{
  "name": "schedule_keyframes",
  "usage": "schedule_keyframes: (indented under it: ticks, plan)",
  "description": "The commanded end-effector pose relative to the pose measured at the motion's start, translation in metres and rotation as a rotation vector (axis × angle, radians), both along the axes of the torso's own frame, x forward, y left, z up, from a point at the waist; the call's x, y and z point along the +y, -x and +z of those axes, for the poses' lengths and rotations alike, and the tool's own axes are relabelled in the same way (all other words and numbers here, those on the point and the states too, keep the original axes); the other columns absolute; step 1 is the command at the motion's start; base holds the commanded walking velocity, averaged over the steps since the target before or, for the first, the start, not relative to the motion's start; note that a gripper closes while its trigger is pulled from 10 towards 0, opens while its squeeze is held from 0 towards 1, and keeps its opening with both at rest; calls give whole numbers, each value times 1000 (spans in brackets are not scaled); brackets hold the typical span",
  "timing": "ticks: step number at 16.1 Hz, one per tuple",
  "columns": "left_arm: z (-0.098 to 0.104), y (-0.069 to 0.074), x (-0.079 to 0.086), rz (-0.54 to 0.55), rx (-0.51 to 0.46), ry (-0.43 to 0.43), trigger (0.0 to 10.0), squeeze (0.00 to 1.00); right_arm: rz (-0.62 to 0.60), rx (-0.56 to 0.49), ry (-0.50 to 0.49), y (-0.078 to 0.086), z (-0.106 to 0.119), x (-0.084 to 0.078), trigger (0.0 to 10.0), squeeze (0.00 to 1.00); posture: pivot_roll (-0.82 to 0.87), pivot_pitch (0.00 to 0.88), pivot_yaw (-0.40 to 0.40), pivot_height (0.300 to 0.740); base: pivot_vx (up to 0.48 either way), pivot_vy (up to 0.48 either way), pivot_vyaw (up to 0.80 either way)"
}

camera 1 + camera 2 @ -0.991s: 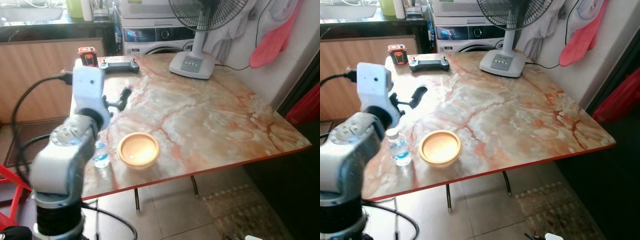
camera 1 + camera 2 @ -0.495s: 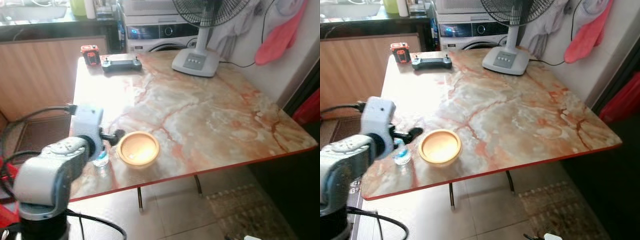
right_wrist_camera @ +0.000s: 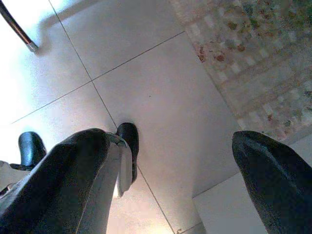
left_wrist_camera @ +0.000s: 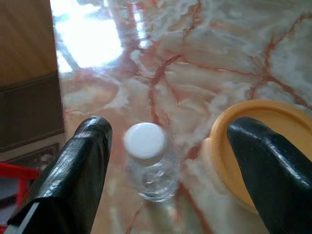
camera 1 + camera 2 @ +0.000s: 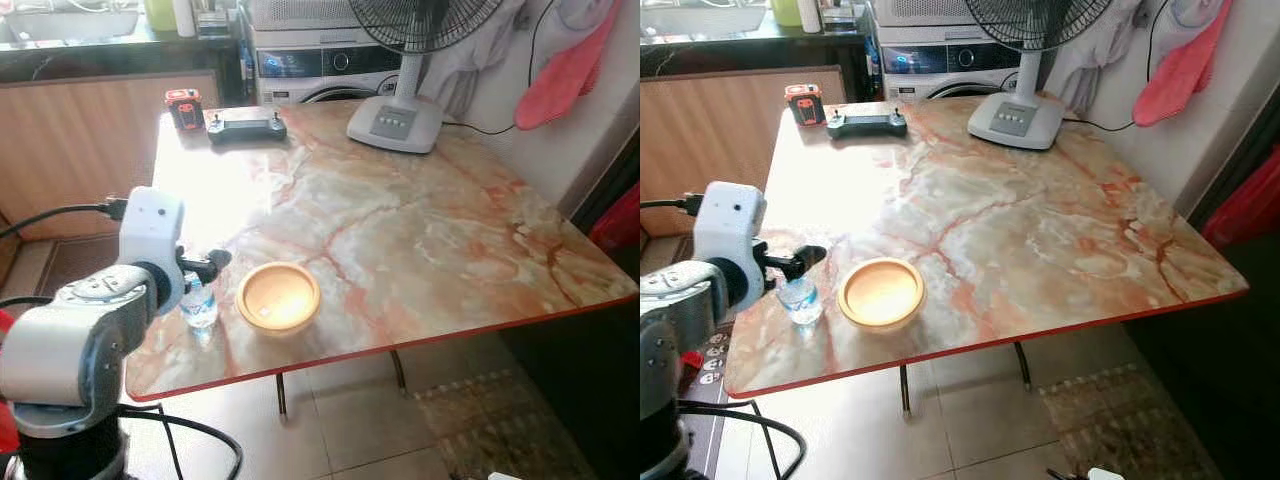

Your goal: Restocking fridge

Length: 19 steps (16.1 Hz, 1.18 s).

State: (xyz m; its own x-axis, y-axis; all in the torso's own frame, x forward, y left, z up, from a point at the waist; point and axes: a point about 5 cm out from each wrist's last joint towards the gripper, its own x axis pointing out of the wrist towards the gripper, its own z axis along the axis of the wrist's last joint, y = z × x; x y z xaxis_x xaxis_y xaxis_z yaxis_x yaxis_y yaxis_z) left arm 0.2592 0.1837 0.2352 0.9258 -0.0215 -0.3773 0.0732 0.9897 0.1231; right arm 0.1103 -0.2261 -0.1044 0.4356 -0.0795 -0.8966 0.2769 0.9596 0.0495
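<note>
Glossy marble-patterned table top with red veins and bright glare at upper left, clear plastic water bottle with matt white cap, smooth matt yellow bowl, 2 matt black rubbery fingers, pale glossy floor tiles

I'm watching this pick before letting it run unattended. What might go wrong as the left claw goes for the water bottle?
1. The water bottle is small and stands near the table edge; a nudge from one finger might tip it off.
2. The yellow bowl sits close beside it, so the left claw, open wide, may bump the bowl while closing.
</note>
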Motion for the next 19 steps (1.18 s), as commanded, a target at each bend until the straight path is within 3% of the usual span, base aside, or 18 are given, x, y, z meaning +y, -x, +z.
schedule_keyframes:
  ticks: [1,6,8,9,12,19]
  plan:
    - [2,3,9,34,-3,-5,10000,0,-4,5,2,1,0,-2,10000,0,201,0,-44,740,0,0,0]
    - [-5,-2,19,65,-3,7,10000,0,5,4,8,0,1,-5,10000,0,198,0,-60,740,0,0,0]
    - [-7,-8,20,67,-21,44,10000,0,26,14,24,0,1,-6,10000,0,193,0,-67,740,0,0,0]
    - [-5,-13,20,58,-34,8,10000,0,14,9,22,0,1,-7,10000,0,186,0,-75,740,0,0,0]
    - [-3,-22,23,57,-50,18,10000,0,2,3,17,0,2,-7,10000,0,174,0,-74,740,0,0,0]
    - [-17,-32,15,-9,-10,40,10000,0,2,2,21,-1,2,-9,10000,0,154,0,-75,740,0,0,0]
